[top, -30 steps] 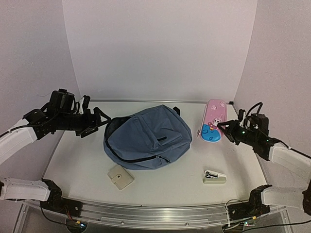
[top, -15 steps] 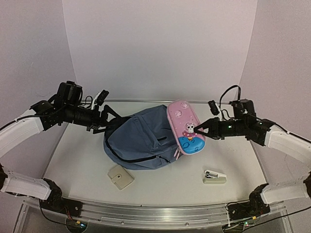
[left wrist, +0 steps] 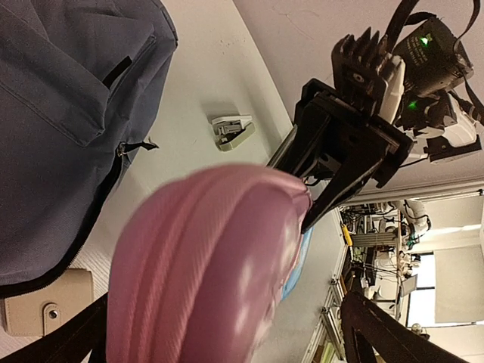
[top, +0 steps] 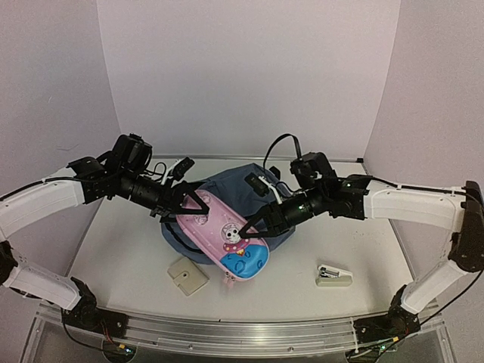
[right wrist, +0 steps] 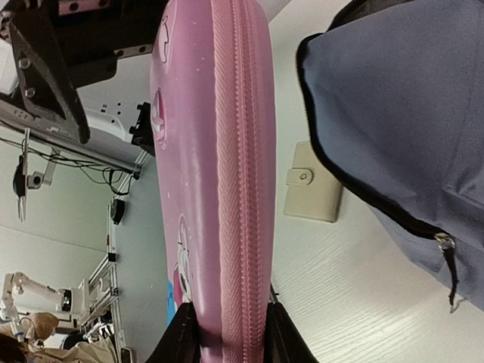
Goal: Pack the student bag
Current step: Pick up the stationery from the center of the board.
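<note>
White walls closed off three sides of a pale bench (top: 113, 249), and a metal rail ran along its near edge. At mid-bench lay the student bag (top: 234, 187), flat on its back. Its main zip gaped dark on the side toward the left arm, and the front pocket faced up. It looked soft and slack, likely to sag and slide rather than lift as one piece. The black-trimmed lip of the opening seemed the best hold, since pinching it would keep the mouth wide. Over the bag's front hung a pink pencil case (top: 223, 242), tilted, with its blue end toward the near edge. It looked like a smooth, fairly stiff shell, light but perhaps slippery. The right fingers (top: 261, 223) were clamped on it, one on each face with the zip seam running between them. The left fingers (top: 189, 203) stood spread wide on either side of the case's far end and were not pressing on it. Both arms crowded the middle, so open room lay mostly toward the bench's left and right ends. Ahead of the bag a beige wallet (top: 187, 275) sat just beside its near edge, and a small stapler (top: 333, 276) lay well apart to the right.
</note>
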You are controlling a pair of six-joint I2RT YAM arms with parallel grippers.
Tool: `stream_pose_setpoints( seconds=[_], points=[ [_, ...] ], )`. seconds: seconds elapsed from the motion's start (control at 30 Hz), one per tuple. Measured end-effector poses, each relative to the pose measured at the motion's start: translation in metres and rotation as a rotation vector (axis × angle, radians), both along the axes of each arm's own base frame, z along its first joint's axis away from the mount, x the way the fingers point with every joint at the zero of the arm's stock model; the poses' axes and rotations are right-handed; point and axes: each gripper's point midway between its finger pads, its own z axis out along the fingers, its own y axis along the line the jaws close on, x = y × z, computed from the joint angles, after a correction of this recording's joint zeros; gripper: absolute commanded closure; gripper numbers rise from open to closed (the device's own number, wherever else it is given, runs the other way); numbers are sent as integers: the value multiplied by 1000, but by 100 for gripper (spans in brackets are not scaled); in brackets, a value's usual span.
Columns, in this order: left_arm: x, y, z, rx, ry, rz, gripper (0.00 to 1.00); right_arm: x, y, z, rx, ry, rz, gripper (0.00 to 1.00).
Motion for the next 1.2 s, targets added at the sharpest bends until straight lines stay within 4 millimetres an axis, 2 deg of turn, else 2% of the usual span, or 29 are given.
stream_pose_setpoints(
  seconds=[0.07, 0.23, 0.6, 0.67, 0.7, 0.77, 0.83, 0.9, 1.0, 1.1, 1.2],
  points=[
    [-1, -1, 0, -5, 6, -9, 7, -6, 8, 1, 8, 3, 38, 100],
    [-10, -6, -2, -22, 40, -66, 30, -16, 20, -1, 12, 10, 93, 100],
    [-22, -4, -3, -35, 50, -142, 83, -27, 18, -4, 8, 32, 148, 100],
    [-23, -4, -2, -39, 49, -148, 89, -28, 17, -4, 8, 31, 151, 100],
    [-23, -4, -2, -38, 52, -146, 90, -28, 17, -4, 8, 29, 152, 96],
    [-23, -4, -2, -36, 56, -143, 94, -27, 17, -4, 5, 27, 149, 80],
    [-22, -4, -2, -36, 47, -144, 96, -26, 17, -5, 1, 22, 144, 70],
    [-21, -4, -3, -30, 44, -135, 98, -23, 17, -6, -6, 11, 132, 47],
    [-15, -2, -6, -2, 31, -94, 100, -14, 18, -8, -22, -20, 86, 26],
    [-6, 2, -11, 36, 24, -30, 100, 0, 20, -4, -28, -74, 23, 14],
    [11, 16, -8, 51, 18, 67, 100, 14, 15, 4, -40, -136, -63, 11]
  ],
)
